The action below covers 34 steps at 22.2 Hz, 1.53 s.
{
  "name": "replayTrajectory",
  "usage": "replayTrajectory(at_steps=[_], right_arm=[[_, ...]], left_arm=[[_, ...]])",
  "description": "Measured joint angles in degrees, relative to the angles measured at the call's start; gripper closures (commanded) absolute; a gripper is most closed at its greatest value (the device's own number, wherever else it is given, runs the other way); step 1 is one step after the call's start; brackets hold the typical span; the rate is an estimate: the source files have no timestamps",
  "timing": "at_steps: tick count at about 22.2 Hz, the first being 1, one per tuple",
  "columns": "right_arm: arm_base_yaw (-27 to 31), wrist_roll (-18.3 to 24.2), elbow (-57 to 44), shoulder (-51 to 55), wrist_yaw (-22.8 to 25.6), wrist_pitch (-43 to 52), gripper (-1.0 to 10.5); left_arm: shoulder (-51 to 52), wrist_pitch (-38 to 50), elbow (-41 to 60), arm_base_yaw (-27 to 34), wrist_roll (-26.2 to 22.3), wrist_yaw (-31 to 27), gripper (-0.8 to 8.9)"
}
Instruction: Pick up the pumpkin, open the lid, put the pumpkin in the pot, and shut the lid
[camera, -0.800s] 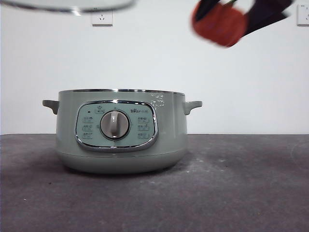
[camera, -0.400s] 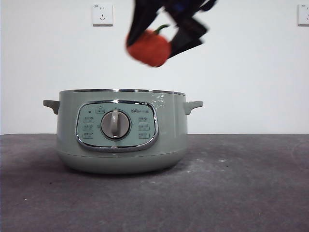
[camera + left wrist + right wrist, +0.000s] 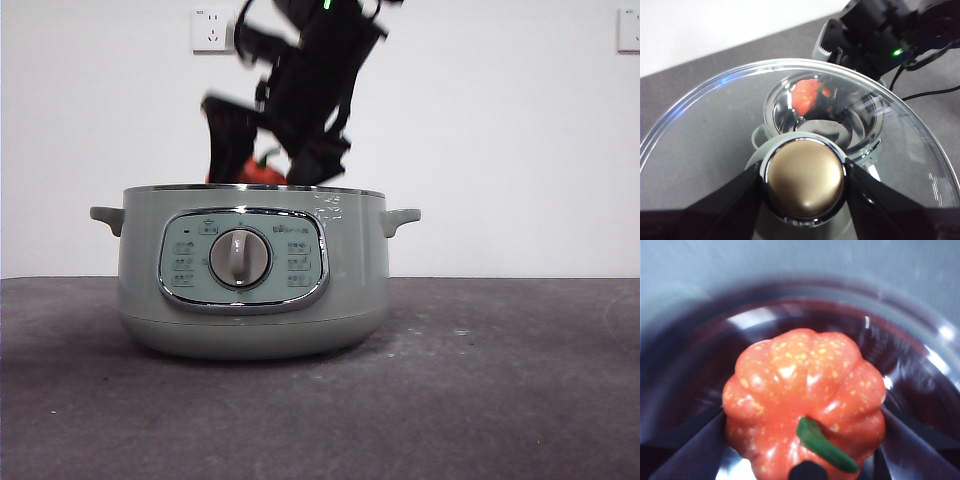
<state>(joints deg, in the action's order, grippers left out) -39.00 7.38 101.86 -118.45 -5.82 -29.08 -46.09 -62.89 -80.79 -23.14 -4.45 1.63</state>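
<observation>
Two wall sockets (image 3: 212,30) are showing behind the pot (image 3: 250,270), which is sitting open on the dark table (image 3: 500,400). Over the pot's mouth the right gripper (image 3: 262,165) is clamping the pumpkin (image 3: 805,405) between its jaws, with only a sliver of orange peeking above the rim, the pot's wall hiding the rest. Above the pot, the left gripper (image 3: 804,182) is pinching the lid (image 3: 705,130) by its knob (image 3: 804,180). Half a second ago the pumpkin was hanging clear above the pot; now it is dipping inside.
</observation>
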Motion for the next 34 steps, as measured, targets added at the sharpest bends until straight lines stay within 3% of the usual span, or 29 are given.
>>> replayTrajectory(at_steps=[16,18,20,21,29,34], right_arm=[[-0.2,3.0,0.0,-3.5,1.6,-7.8,9.5],[-0.5,3.0,0.2,-3.6,1.4,-7.8,7.8],[-1.0,3.0,0.2,-3.6,1.4,-7.8,4.5],[-1.2,3.0,0.2,-3.6,1.4,-7.8,3.4],[-1.3,2.7,0.2,-3.4,2.4,-8.1,3.2],[-1.5,2.5,0.2,3.5,8.2,-8.2,3.2]], left_arm=[[0.0,0.0,0.0,0.0,0.0,0.1,8.26],[0.0,0.1,0.0,0.0,0.0,0.1,8.26],[0.0,0.0,0.0,0.0,0.0,0.1,8.26],[0.0,0.0,0.0,0.0,0.0,0.2,8.26],[-0.1,-0.1,0.0,0.0,0.0,0.3,8.26],[-0.7,0.6,0.0,0.0,0.0,0.3,8.26]])
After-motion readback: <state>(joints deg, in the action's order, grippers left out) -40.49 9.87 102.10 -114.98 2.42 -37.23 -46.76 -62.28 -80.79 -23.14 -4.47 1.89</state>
